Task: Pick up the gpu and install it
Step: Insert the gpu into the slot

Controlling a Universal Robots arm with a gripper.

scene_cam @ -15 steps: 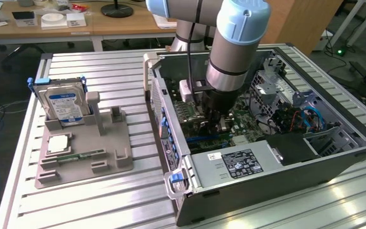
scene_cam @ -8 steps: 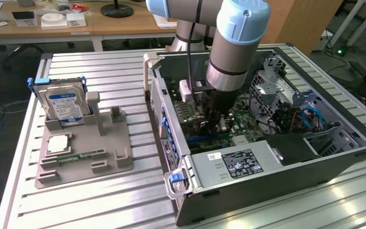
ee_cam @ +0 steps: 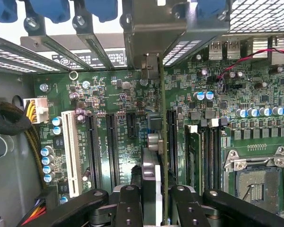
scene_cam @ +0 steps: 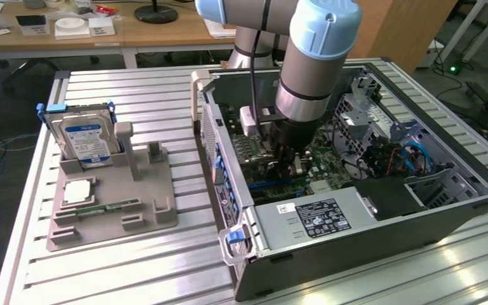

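While the gripper point(ee_cam: 157, 191) clamps the gpu point(ee_cam: 153, 146) edge-on between partly closed fingers point(ee_cam: 128, 203), the card stands over the motherboard point(ee_cam: 118, 94) beside a long black slot point(ee_cam: 172, 142). Insertion seems to be the step in hand; seating likely needs exact edge-to-slot alignment.

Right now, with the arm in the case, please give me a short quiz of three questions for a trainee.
1. True or false: the gripper holds the gpu.
2. Where is the hard drive? A) in the gripper B) on the grey stand C) on the floor
3. Fill in: the green board under the gpu is the ____.
Key: 1 true; 2 B; 3 motherboard.
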